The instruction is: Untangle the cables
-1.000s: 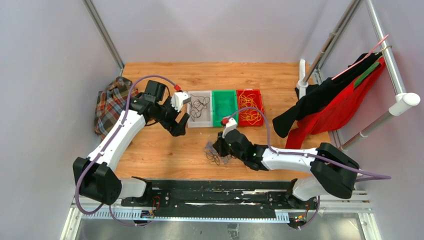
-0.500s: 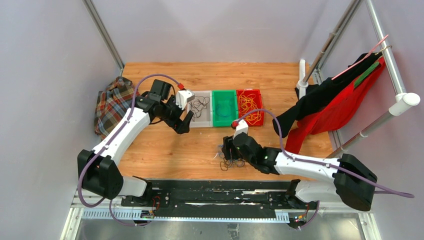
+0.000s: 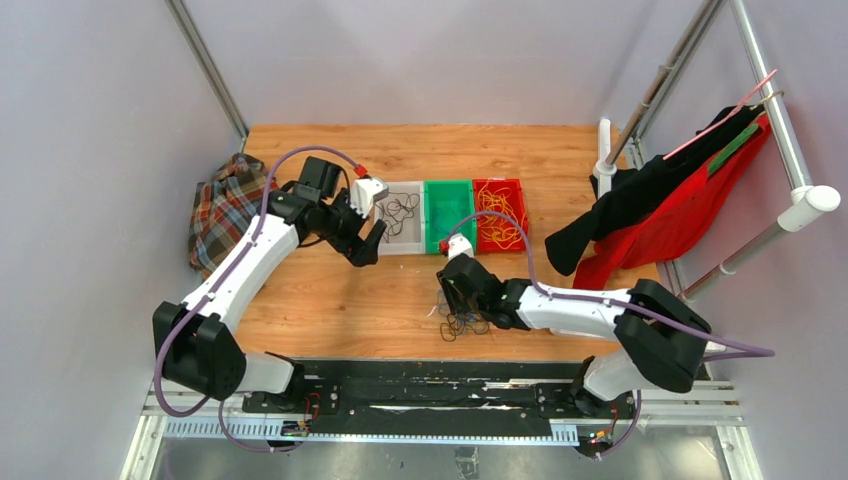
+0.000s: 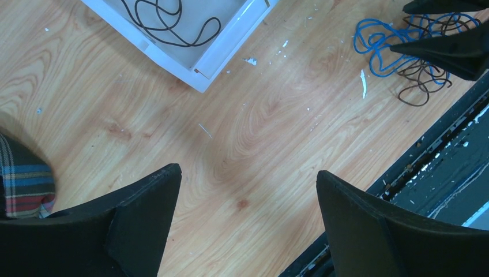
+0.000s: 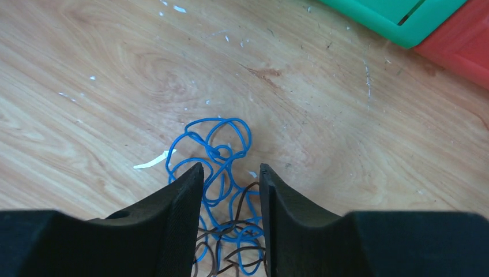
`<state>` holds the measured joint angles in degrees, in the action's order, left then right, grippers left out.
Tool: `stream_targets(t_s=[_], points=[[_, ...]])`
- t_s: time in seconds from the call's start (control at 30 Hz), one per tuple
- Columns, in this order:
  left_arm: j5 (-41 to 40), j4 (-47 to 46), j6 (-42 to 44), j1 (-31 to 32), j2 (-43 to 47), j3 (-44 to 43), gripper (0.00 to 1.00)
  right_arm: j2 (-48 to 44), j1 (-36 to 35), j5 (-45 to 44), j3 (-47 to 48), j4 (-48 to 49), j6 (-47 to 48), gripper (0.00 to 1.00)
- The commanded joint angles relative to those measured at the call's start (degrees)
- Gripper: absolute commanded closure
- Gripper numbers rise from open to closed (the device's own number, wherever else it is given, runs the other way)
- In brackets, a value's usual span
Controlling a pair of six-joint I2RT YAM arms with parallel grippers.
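Blue and brown cables (image 5: 222,151), a white bin (image 4: 225,49), green bin (image 5: 375,11), red bin (image 5: 461,40).

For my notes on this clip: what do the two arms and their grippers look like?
The left arm and right arm have white link shells with black joints and bases. A purple hose loops along each, ending in a red connector near a white wrist housing. The left gripper and right gripper have matte black, wedge-shaped fingers tapering to tips.

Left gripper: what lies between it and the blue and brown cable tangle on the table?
Only bare wooden table with a few white flecks lies between the left gripper and the cable tangle; the left wrist view shows this.
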<state>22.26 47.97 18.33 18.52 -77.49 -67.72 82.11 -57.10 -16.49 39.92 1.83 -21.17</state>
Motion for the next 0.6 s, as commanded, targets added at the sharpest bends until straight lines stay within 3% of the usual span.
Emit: stream_targets(t_s=[0.0,0.27,0.43,0.57], points=[[0.62,1.47,0.45,0.2,2.01,-1.31,0.09,3.05,1.55,1.88,0.01,2.2,2.37,0.62],[2.5,2.3,-0.1,0.2,2.84,-0.89,0.1,7.69,1.72,5.28,2.11,6.09,2.93,0.75],[2.78,2.79,0.01,0.2,4.02,-0.96,0.11,7.19,1.82,7.13,3.03,7.58,2.24,0.98],[3.68,3.16,-0.36,0.2,4.75,-0.92,0.14,2.82,1.82,9.78,1.75,12.26,0.72,0.99]])
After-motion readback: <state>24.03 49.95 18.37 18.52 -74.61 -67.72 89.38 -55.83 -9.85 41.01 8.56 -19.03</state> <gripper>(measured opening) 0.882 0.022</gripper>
